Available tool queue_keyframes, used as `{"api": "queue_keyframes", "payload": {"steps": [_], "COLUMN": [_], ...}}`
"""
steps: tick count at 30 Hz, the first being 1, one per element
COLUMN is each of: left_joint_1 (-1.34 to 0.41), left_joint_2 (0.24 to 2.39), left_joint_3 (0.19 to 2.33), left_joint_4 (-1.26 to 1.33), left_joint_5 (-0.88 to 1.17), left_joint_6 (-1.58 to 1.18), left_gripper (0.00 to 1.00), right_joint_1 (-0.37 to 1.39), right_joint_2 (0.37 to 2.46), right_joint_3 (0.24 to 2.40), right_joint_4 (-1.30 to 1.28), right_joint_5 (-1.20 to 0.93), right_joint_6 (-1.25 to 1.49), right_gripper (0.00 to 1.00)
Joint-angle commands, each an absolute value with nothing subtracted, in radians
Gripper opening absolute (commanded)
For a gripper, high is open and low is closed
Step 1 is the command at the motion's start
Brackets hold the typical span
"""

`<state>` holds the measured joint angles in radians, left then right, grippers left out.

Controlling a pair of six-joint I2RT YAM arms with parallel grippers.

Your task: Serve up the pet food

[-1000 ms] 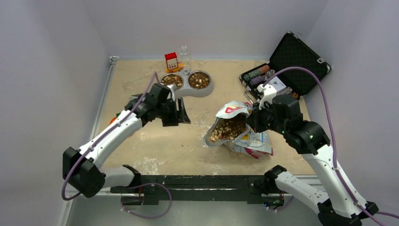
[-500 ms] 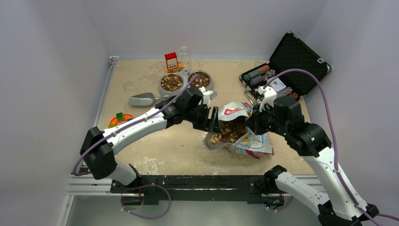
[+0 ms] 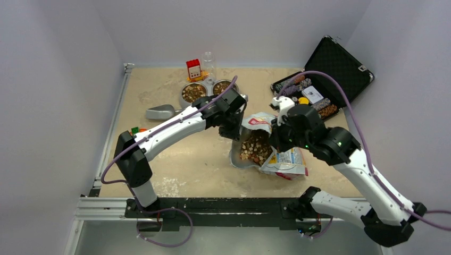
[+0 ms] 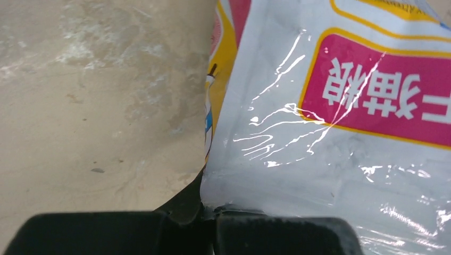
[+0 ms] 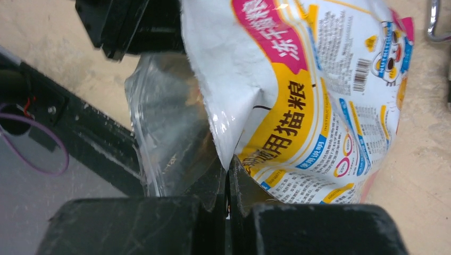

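Left gripper [image 4: 210, 215] and right gripper [image 5: 228, 183] pinch opposite edges of the open bag [image 3: 284, 159] on the table [image 3: 175, 159], brown kibble [image 3: 255, 149] heaped inside

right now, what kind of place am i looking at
Probably a lab robot test cell: two arms bolted to a rail, plain white walls boxing in the table, and staged props like a pet food bag and poker chip case.
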<state>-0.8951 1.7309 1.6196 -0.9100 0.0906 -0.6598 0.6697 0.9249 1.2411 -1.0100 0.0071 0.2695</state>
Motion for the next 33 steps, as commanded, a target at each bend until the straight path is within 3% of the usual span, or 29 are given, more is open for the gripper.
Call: {"api": "queue_keyframes", "payload": {"steps": [1,4,5,6,8,9,18,22,27,33], "left_joint_1": [-0.831,-0.800,-0.789,-0.774,-0.741,-0.726,-0.705,-0.705,-0.679,-0.672], "left_joint_2": [1.590,1.483,1.449,1.409,1.358,1.335,1.246,1.229,1.234,1.264], "left_joint_3": [1.633,1.618,1.615,1.611,1.598,1.587,1.526,1.529,1.581,1.635], "left_joint_4": [-1.081,-1.139,-1.159,-1.178,-1.211,-1.220,-1.286,-1.318,-1.364,-1.410], "left_joint_5": [-0.008,-0.059,-0.083,-0.094,-0.100,-0.101,-0.061,-0.042,-0.078,-0.045], "left_joint_6": [-0.761,-0.826,-0.839,-0.853,-0.883,-0.898,-1.077,-1.158,-1.240,-1.373], "left_gripper": [0.00,0.00,0.00,0.00,0.00,0.00,0.00,0.00,0.00,0.00], "right_joint_1": [0.853,0.953,0.977,1.002,1.052,1.076,1.358,1.415,1.432,1.433], "right_joint_2": [1.087,1.207,1.244,1.273,1.316,1.337,1.410,1.351,1.171,1.068], "right_joint_3": [1.392,1.511,1.542,1.575,1.620,1.647,1.723,1.617,1.396,1.265], "right_joint_4": [-1.021,-1.035,-1.035,-1.032,-1.008,-1.010,-1.105,-1.050,-0.905,-0.868], "right_joint_5": [0.146,0.188,0.183,0.165,0.120,0.109,0.341,0.314,0.233,0.387], "right_joint_6": [0.342,0.369,0.372,0.365,0.355,0.360,0.523,0.549,0.390,0.279], "right_gripper": [0.00,0.02,0.08,0.22,0.70,0.78,0.89,0.90,0.89,0.89]}}
